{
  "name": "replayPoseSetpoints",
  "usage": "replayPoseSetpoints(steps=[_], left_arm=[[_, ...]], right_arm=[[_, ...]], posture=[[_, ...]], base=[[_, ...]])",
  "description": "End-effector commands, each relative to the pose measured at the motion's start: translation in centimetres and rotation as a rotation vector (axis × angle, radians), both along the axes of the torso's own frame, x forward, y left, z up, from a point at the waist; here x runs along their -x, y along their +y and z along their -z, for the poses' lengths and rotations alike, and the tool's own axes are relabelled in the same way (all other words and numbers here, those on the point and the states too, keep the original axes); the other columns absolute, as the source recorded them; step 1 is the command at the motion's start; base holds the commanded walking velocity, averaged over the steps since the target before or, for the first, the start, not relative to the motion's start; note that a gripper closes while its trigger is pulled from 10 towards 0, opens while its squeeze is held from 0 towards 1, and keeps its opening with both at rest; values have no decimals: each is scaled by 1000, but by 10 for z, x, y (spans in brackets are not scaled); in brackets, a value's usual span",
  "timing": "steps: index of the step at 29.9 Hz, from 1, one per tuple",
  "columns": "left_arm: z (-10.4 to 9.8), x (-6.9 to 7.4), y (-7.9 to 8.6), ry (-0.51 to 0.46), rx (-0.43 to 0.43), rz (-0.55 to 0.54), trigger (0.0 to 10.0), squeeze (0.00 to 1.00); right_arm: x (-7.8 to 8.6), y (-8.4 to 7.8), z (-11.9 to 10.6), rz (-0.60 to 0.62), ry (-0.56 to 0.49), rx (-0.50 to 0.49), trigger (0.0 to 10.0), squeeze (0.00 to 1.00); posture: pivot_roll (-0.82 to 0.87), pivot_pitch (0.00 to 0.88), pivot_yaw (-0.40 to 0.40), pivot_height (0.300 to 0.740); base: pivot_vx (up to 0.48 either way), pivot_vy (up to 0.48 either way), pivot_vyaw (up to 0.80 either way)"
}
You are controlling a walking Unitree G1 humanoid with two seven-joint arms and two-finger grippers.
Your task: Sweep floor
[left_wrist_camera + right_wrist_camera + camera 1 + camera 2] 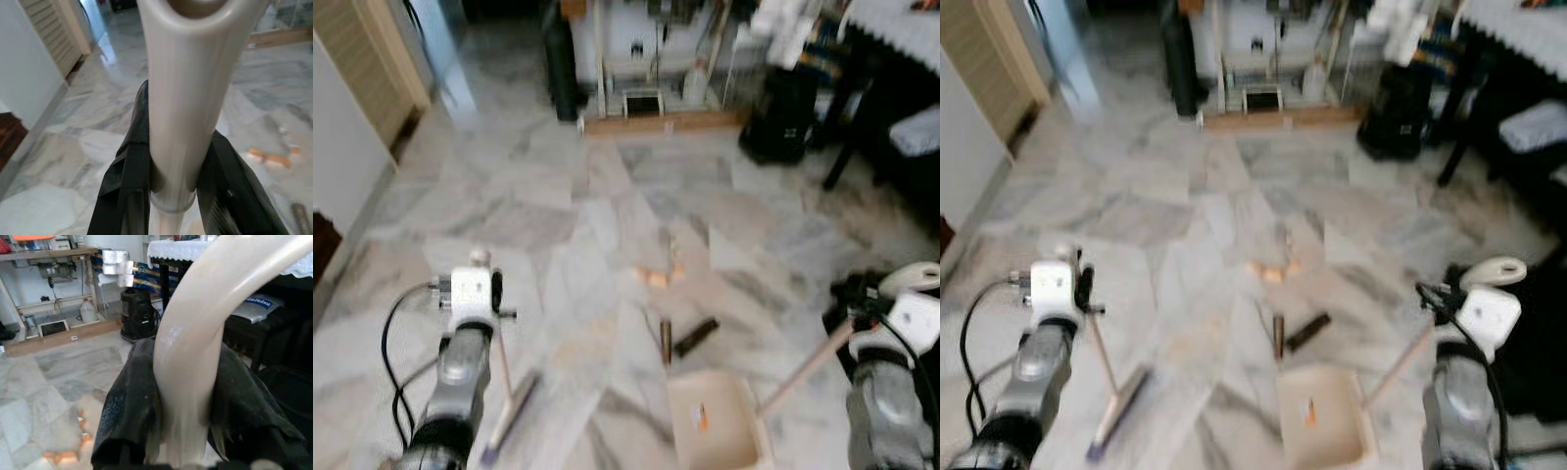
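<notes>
- The floor (pixel 509 225) is polished marble in pale grey and cream, with darker veins running slantwise across large irregular tiles; it shines near the louvred door (pixel 372 69) at the robot's far left.
- The left gripper (pixel 171 196) is clamped on the broom handle (pixel 186 98), a smooth, round, cream plastic tube; its two black fingers (pixel 127 186) press against either side of it, just above a ridged collar.
- In the head views the thin handle slants down from the left arm to the broom head (pixel 509 416), a long narrow bar with a purplish edge, resting on the floor in front of the robot's left side.
- The right gripper (pixel 183 431) is closed round the dustpan handle (pixel 195 333), a glossy cream tube that curves over at its top.
- That handle runs as a straight pale rod (pixel 808 367) down to the dustpan (pixel 720 421), a boxy cream tray with raised walls, sitting on the floor just ahead, between the arms. A small orange scrap (pixel 702 418) lies inside it.
- Just beyond the pan lie a short dark stick (pixel 695 336) and a brownish cylinder (pixel 666 340), close together.
- Farther on, orange crumbs (pixel 656 277) lie scattered on the tiles.
- At the back stand a wooden-framed bench (pixel 656 108), a black bin (pixel 783 117) and a table with a white lace cloth (pixel 901 29).
</notes>
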State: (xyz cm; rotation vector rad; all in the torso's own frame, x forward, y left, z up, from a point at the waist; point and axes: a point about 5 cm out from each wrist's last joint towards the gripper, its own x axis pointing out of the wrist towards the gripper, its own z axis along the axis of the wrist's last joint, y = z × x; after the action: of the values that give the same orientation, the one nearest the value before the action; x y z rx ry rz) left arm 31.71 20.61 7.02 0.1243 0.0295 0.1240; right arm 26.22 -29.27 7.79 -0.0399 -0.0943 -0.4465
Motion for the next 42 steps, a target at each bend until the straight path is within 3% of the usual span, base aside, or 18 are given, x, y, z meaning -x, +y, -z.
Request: replayPoseSetpoints(steps=[1, 18, 29, 42], left_arm=[[-6, -1, 7, -20, -15, -12, 10000, 0], [-5, -1, 7, -19, -14, -14, 10000, 0], [-6, -1, 7, -21, -16, -13, 10000, 0], [-6, -1, 6, -32, -11, -14, 10000, 0]], right_arm=[[-5, 1, -11, -7, -51, 9, 10000, 0], [-5, 0, -12, -7, -51, 13, 10000, 0], [-5, 0, -13, -10, -55, 19, 10000, 0], [-5, 0, -13, -9, -54, 16, 10000, 0]], posture=[[-68, 69, 28, 740], [-68, 70, 27, 740], [-67, 74, 26, 740], [-69, 73, 26, 740]], base=[[292, 0, -800], [292, 0, -141], [286, 0, -609], [0, 0, 0]])
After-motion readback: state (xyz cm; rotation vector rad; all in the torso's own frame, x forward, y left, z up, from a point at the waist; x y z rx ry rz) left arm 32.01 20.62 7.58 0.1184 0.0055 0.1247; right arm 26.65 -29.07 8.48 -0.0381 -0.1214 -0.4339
